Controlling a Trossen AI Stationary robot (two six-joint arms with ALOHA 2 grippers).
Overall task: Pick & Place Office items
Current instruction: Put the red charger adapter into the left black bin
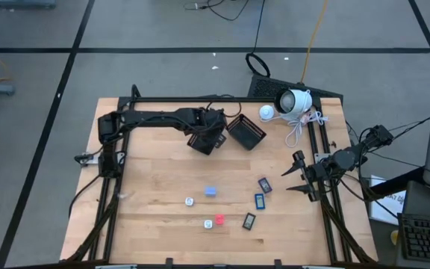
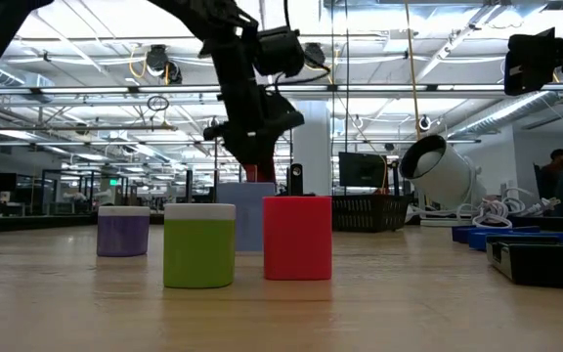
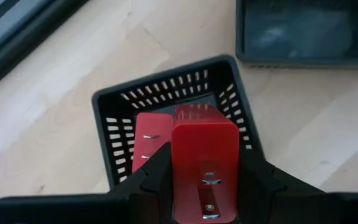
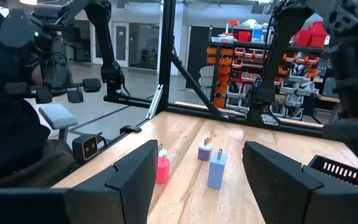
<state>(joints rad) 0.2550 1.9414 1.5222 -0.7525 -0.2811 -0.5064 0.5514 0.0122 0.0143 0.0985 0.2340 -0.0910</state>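
The left gripper (image 3: 205, 186) clamps a glossy red block (image 3: 204, 149) bearing metal prongs above a black mesh basket (image 3: 120, 106), where another red piece (image 3: 149, 140), perhaps alike, lies. The right gripper (image 1: 298, 173) waits partly open at the table's right edge.

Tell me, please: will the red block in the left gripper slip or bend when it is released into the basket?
Probably rigid: the red block keeps straight edges in the shut left gripper. Its glossy faces may slip. Released, it would likely drop into the black mesh basket below.
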